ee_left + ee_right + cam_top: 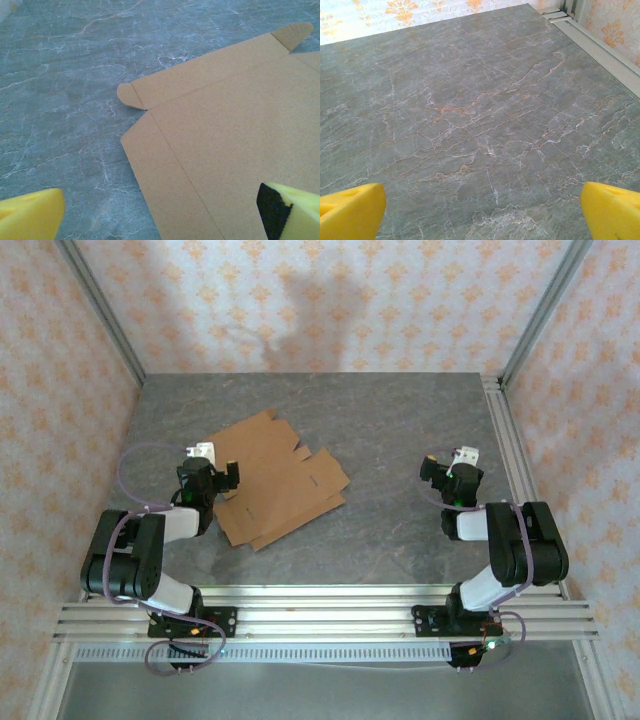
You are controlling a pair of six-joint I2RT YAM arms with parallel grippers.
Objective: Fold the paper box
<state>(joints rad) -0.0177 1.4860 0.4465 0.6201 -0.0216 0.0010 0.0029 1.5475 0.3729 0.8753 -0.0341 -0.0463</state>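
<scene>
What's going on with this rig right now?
Two arms are set to fold a paper box, which lies flat on the table with no flap standing up. The left tool is open at the box's left edge, one finger over the cardboard and one over the table, holding nothing. The right tool is open over the table, well apart from the box.
</scene>
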